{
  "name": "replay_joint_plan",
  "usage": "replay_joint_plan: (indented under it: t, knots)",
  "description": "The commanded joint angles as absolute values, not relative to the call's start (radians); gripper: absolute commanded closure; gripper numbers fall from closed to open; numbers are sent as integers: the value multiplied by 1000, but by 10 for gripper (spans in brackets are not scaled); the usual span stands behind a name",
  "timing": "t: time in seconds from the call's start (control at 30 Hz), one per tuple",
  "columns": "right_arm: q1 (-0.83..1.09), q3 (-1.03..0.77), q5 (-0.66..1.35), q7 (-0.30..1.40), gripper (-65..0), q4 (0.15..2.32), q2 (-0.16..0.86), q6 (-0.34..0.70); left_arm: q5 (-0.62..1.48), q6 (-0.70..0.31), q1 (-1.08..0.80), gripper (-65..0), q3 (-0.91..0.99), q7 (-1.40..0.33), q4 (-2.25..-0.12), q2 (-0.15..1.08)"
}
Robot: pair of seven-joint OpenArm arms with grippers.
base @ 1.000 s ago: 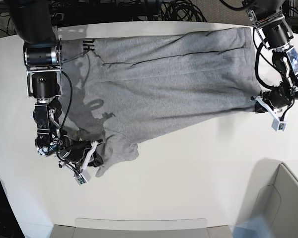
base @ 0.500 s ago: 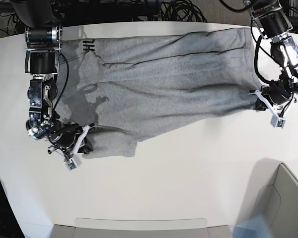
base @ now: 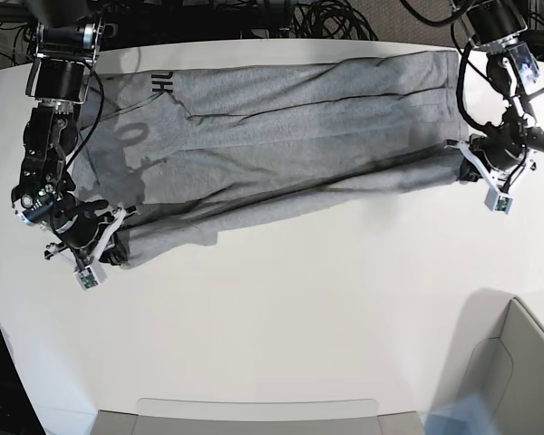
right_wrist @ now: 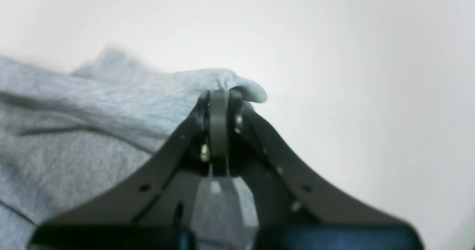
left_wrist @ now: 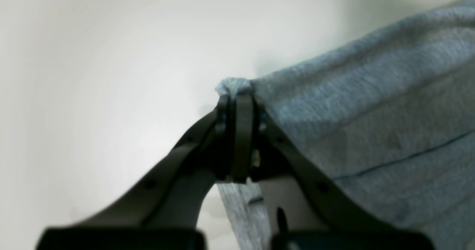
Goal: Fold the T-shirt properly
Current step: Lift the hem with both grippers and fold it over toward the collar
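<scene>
Both hands pinch shirt (base: 281, 127) corners: left hand (base: 469, 165) at right, right hand (base: 114, 237) at lower left. Risk: uneven pull slips a corner, skewing the fold.

- We see the T-shirt (base: 299, 136) as soft, matt heathered cloth.
- Our table (base: 344, 308) looks smooth, white.
- Our gripper fingers (left_wrist: 243, 131) look matt black plastic.
</scene>
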State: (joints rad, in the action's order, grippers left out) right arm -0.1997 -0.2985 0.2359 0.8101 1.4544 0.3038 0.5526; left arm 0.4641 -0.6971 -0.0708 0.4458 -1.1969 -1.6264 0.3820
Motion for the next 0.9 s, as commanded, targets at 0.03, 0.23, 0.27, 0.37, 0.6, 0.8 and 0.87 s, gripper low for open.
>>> replay_joint_plan:
  t: [0.03, 0.23, 0.27, 0.37, 0.6, 0.8, 0.87]
  knots:
    - [-205, -323, 248, 835, 0, 1515, 315, 575, 469, -698, -81, 0, 452, -1182, -1664, 386]
    - [-156, -415, 248, 906, 0, 1581, 311, 674, 469, -698, -159, 0, 452, -1182, -1755, 358]
    - [-142, -423, 248, 903, 0, 1583, 311, 676, 469, -698, -171, 0, 452, -1182, -1762, 355]
    - [-105, -440, 248, 901, 0, 1601, 311, 679, 469, -698, -202, 0, 452, -1178, -1768, 352]
    - [-24, -449, 248, 905, 0, 1672, 311, 679, 469, -698, -262, 0, 453, -1181, -1842, 351]
    - [24, -455, 248, 906, 0, 1710, 311, 680, 469, -698, -300, 0, 470, -1182, -1902, 331]
    - [38, -456, 249, 906, 0, 1721, 311, 680, 469, -698, -300, 0, 487, -1182, -1902, 325]
